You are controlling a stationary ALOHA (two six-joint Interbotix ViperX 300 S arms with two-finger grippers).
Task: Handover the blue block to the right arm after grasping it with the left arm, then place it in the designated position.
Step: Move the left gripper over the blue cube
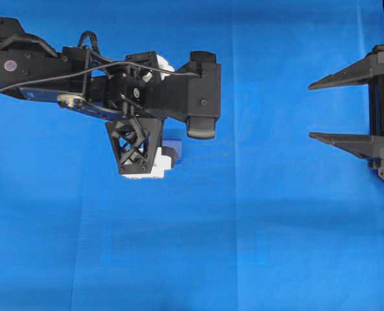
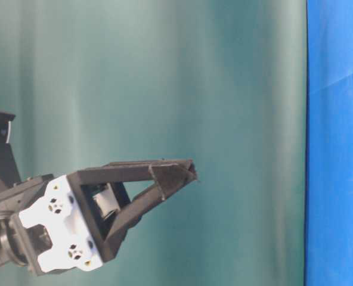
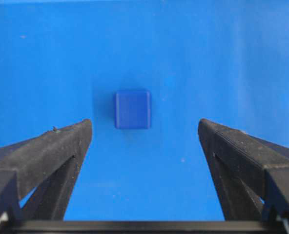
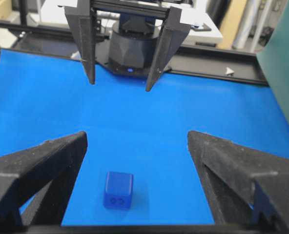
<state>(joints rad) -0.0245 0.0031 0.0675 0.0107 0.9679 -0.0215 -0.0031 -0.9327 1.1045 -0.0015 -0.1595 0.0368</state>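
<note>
Left wrist view: the blue block [image 3: 133, 109] lies on the blue cloth [image 3: 222, 58] at frame centre, between the left gripper's [image 3: 144, 131] wide-open, empty jaws. Right gripper [image 1: 318, 110] gapes empty, so grasp, handover and placing all remain.

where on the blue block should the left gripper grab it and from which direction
Probably straight down from above, fingers closing on two opposite flat sides of the blue block. It lies flat on the blue cloth, square to the open left gripper, with nothing beside it. It sits left of centre, so shift slightly first.
</note>
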